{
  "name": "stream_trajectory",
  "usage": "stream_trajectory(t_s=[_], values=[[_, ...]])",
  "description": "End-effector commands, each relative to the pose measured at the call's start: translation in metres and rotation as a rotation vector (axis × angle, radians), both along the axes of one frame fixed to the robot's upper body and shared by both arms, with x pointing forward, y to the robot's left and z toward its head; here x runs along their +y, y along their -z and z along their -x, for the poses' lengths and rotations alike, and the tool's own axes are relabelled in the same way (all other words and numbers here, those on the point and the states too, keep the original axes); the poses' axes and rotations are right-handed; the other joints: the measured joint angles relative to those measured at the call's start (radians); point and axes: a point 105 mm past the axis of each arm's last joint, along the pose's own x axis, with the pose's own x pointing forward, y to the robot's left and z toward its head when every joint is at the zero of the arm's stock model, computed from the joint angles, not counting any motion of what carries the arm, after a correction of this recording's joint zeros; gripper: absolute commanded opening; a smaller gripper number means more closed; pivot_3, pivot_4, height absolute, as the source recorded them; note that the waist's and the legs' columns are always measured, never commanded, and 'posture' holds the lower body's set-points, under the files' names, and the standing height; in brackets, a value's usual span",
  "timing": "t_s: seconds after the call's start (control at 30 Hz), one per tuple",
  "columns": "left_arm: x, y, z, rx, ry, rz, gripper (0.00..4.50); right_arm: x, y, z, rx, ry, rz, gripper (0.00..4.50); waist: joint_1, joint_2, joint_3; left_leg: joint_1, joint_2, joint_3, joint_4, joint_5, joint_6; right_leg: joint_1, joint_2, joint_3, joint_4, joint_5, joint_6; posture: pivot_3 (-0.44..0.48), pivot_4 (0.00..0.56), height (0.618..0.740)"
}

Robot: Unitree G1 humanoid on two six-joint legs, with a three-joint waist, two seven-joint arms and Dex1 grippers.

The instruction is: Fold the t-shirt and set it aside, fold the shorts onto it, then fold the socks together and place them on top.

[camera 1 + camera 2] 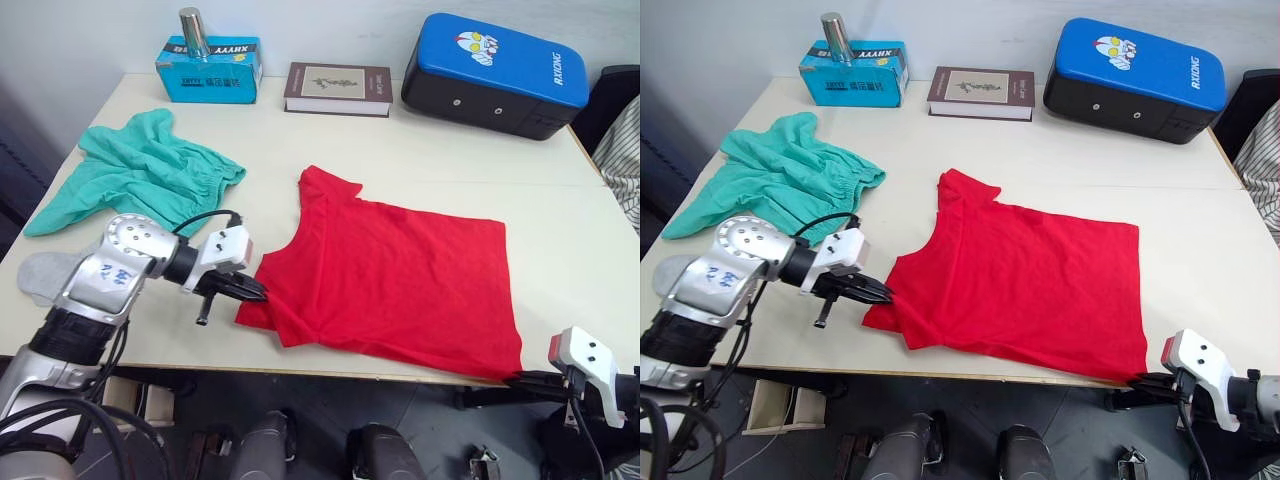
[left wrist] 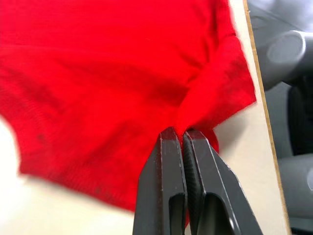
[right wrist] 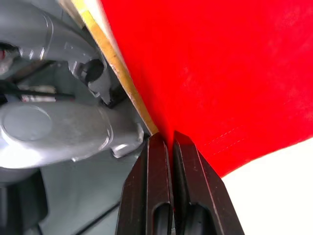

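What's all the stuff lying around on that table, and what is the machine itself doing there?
t-shirt: one, red, spread at the table's middle and near edge.
shorts: one, teal, crumpled at the robot's left.
sock: one seen, light grey, near left edge, partly behind the arm.
tissue box: one, blue, far left.
metal cylinder: one, silver, standing on the box.
book: one, brown, far middle.
case: one, blue and black, far right.
table: one, cream.
left gripper: fingers shut on the shirt's left corner.
right gripper: fingers shut on the shirt's near right corner.

"RXIONG" on blue case [image 1: 495, 72]
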Motion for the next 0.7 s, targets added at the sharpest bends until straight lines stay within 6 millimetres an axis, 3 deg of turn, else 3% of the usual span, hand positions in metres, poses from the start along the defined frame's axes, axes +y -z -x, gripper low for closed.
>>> stream_trajectory(t_s=[0.03,0.37,0.47,0.57,0.63,0.7], values=[[-0.005,0.002,-0.011,-0.014,0.003,-0.020,0.00,-0.002,-0.009,-0.005,-0.041,0.045,-0.027,0.02,0.000,0.000,0.000,0.000,0.000,0.000,0.000,0.000,0.000,0.000,0.000,0.000,0.000,0.000,0.000,0.000,0.150,0.740],[0.002,0.014,-0.031,-0.007,-0.112,0.012,0.00,-0.007,-0.013,-0.016,-0.151,0.217,-0.125,0.02,0.000,0.000,0.000,0.000,0.000,-0.001,0.001,0.000,0.000,0.000,0.000,0.000,0.002,0.000,0.000,0.000,0.150,0.740],[0.005,0.014,-0.033,-0.029,-0.132,0.039,0.00,-0.008,-0.010,-0.013,-0.136,0.258,-0.156,0.67,0.000,0.000,0.000,0.000,0.000,-0.001,0.001,0.000,0.000,0.000,0.000,0.000,0.002,0.000,0.000,0.000,0.150,0.740],[0.003,0.011,-0.036,-0.038,-0.159,0.098,0.70,-0.012,-0.009,-0.012,-0.166,0.274,-0.142,1.71,0.000,0.000,0.000,0.000,0.000,-0.001,0.001,0.000,0.000,0.000,0.000,0.000,0.002,0.000,0.000,0.000,0.150,0.740],[-0.003,0.001,-0.038,-0.041,-0.186,0.199,1.24,-0.019,-0.012,-0.011,-0.206,0.309,-0.137,2.32,0.000,0.000,0.000,0.000,0.000,-0.001,0.001,0.000,0.000,0.000,0.000,0.000,0.002,0.000,0.000,0.000,0.150,0.740],[0.001,-0.020,-0.047,-0.138,-0.257,0.336,1.83,-0.030,-0.028,-0.010,-0.300,0.371,-0.170,2.94,0.000,0.000,0.000,0.000,0.000,-0.001,0.001,0.000,0.000,0.000,-0.001,0.000,0.002,0.000,0.000,0.000,0.150,0.740]])
